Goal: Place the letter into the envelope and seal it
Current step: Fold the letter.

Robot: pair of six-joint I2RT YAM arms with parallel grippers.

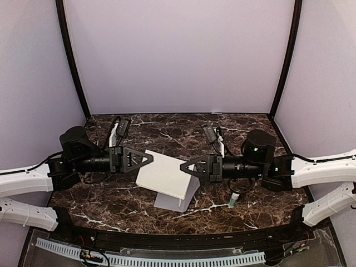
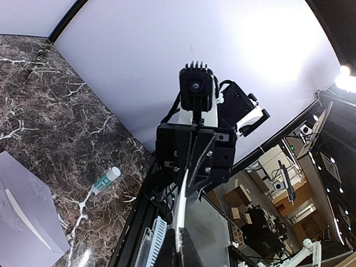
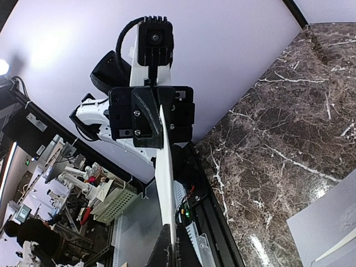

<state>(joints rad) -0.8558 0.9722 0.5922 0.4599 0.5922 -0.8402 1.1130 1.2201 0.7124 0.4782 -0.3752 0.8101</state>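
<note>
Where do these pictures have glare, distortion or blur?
Top external: even, soft light, no strong glare on the table. Left wrist: the back wall is washed out at upper right, a lamp flares at the right edge, straight lines bend; the letter, edge-on, blurs near the lens. Right wrist: a lamp flares at the left edge, and lines bend likewise.

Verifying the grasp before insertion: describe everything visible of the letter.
The letter is a cream, paper-like sheet, a plain rectangle in the top view; no creases are discernible. The left gripper and the right gripper pinch it at opposite edges, both shut on it. The wrist views show it edge-on as a thin pale strip, slightly bowed. It covers part of the grey envelope; whether they touch cannot be told.
</note>
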